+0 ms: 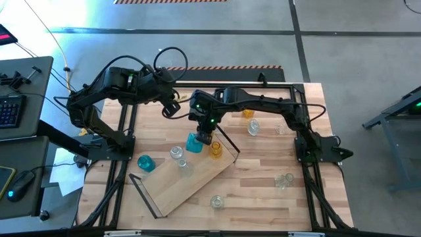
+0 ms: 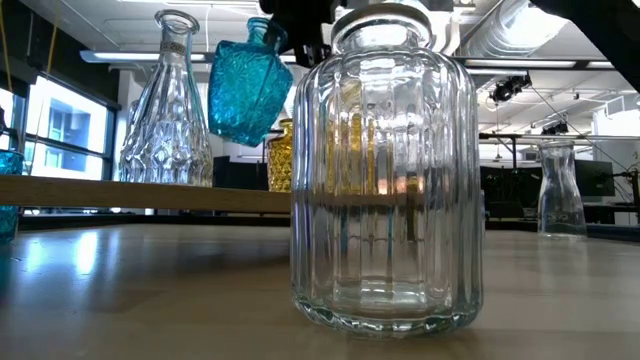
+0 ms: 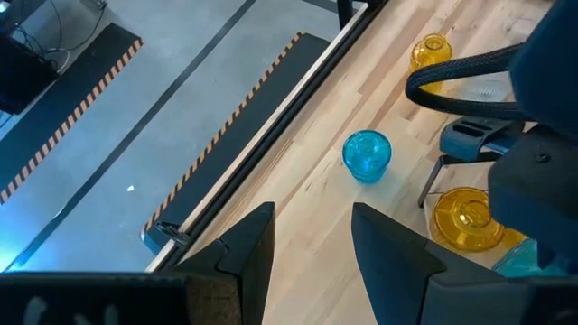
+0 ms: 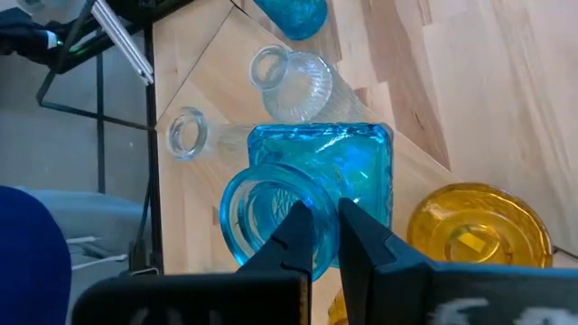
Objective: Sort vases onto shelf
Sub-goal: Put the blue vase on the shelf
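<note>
Teal vase (image 4: 316, 190) pinched by right gripper (image 4: 327, 236), amber vase (image 4: 479, 230) beside, clear vases (image 4: 293, 77) beyond.

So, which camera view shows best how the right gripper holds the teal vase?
The right wrist view: the right gripper pinches the teal vase by its rim. The low view shows it tilted above the shelf; the high view shows it small; the left wrist view, only a corner.

Teal vase (image 4: 321, 194) tilted above the light-wood shelf (image 1: 197, 181), beside an upright amber vase (image 1: 216, 149); clear vases (image 1: 179, 155) stand on the board.
</note>
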`<action>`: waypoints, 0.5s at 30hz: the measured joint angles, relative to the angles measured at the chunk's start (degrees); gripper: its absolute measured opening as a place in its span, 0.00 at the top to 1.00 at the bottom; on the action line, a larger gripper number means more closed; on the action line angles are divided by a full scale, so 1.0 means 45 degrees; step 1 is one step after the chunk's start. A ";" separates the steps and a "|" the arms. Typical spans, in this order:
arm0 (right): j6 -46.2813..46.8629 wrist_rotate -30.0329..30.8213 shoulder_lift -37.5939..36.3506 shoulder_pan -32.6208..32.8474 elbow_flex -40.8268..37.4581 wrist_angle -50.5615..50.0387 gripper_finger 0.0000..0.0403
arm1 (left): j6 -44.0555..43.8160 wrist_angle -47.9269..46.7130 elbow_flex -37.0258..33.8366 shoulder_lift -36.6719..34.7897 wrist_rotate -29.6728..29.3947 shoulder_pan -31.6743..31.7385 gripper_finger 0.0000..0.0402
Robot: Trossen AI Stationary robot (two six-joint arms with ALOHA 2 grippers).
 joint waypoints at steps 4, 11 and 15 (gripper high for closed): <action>0.0000 -0.0314 0.0112 -0.0091 0.0000 -0.0086 0.99 | 0.0029 -0.0005 0.0000 0.0000 0.0000 0.0002 0.65; 0.0131 -0.0369 0.0425 -0.0396 0.0015 -0.0143 0.99 | 0.0024 0.0002 -0.0005 0.0010 -0.0023 0.0005 0.65; 0.0184 -0.0538 0.0634 -0.0447 0.0015 -0.0097 0.99 | 0.0035 -0.0015 -0.0005 0.0010 -0.0024 0.0005 0.65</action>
